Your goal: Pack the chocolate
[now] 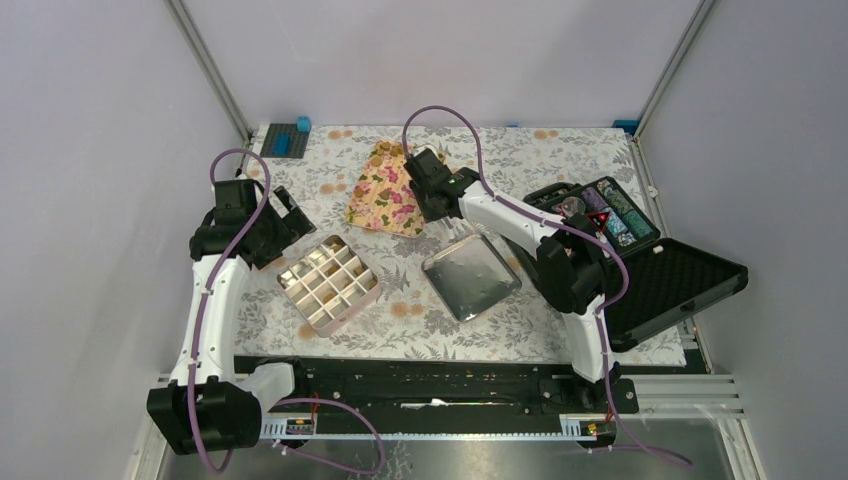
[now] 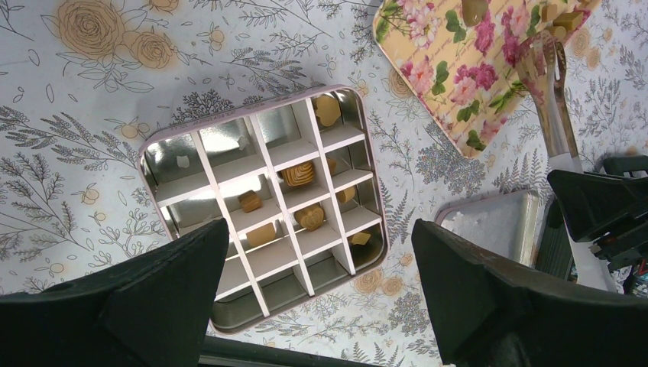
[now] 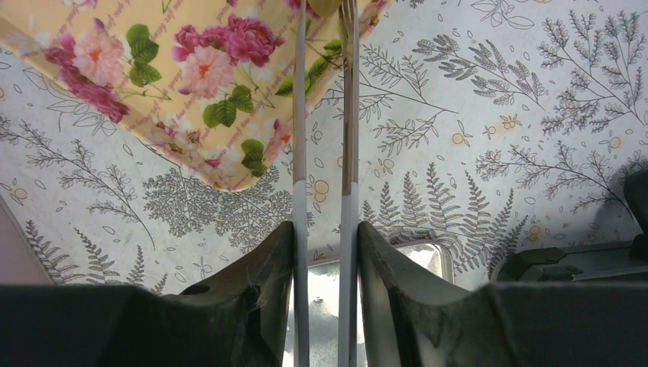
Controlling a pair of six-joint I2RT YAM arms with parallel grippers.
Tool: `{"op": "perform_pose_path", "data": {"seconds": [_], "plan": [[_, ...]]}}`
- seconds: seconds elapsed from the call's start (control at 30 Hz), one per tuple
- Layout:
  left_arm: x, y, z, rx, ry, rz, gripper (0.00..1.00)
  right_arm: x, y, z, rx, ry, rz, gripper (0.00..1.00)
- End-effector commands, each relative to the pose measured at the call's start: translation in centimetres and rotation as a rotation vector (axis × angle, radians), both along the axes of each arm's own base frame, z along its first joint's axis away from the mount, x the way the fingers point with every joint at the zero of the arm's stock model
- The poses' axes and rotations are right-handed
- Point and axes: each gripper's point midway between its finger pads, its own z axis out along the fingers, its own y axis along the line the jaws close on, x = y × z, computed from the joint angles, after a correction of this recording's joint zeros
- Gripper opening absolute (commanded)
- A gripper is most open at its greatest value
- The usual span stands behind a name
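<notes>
while left claw [image 2: 319, 229] gapes near the tin [image 2: 372, 176], right claw [image 3: 325, 233] grips tongs [image 3: 299, 153]; some chocolate [image 2: 298, 174] sits inside

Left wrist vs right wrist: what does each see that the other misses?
Left wrist only: the tin with a few chocolates in its cells, framed by the open left tool. Right wrist only: a close view of the right tool pinching both arms of the tongs between its fingers. Both: the tray, the tongs reaching onto it, the lid and the printed cloth.
</notes>
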Motion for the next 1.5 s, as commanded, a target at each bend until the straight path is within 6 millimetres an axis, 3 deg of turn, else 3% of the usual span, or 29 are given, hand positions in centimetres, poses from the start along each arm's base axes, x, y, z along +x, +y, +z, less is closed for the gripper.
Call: {"op": "perform_pose_path", "data": {"seconds": [0.0, 0.17, 0.4, 0.6, 0.7, 0.9, 1.07, 1.2, 1.47], "plan": [[0.4, 0.2, 1.6, 0.009, -0.063, 0.000, 0.99, 0.7, 0.7, 1.9, 0.042, -0.034, 0.004, 0.35], [0.1, 0.2, 1.6, 0.010, -0.060, 0.002, 0.99, 0.4, 0.7, 4.1, 0.088, -0.058, -0.003, 0.27], [-0.1, 0.2, 2.0, 0.015, -0.067, 0.006, 0.99, -1.2, 0.4, 7.6, 0.160, -0.071, 0.009, 0.25], [-0.1, -0.1, 1.9, -0.002, -0.062, -0.001, 0.99, -5.1, 1.1, 10.6, 0.227, -0.036, 0.086, 0.23], [0.1, -0.1, 2.1, -0.009, -0.068, 0.000, 0.99, -8.5, 2.5, 11.4, 0.237, -0.028, 0.160, 0.23], [0.0, -0.2, 2.5, -0.012, -0.082, 0.004, 0.99, -17.5, 6.4, 10.6, 0.242, 0.037, 0.323, 0.23], [-0.3, -0.3, 2.8, -0.012, -0.093, -0.006, 0.99, -22.7, 8.8, 9.4, 0.221, 0.077, 0.443, 0.23], [-0.6, -0.3, 2.8, -0.008, -0.090, -0.006, 0.99, -23.8, 9.4, 7.9, 0.180, 0.087, 0.460, 0.23], [-0.8, -0.5, 2.7, -0.014, -0.087, -0.011, 0.99, -23.9, 9.6, 7.0, 0.165, 0.093, 0.461, 0.24]]}}
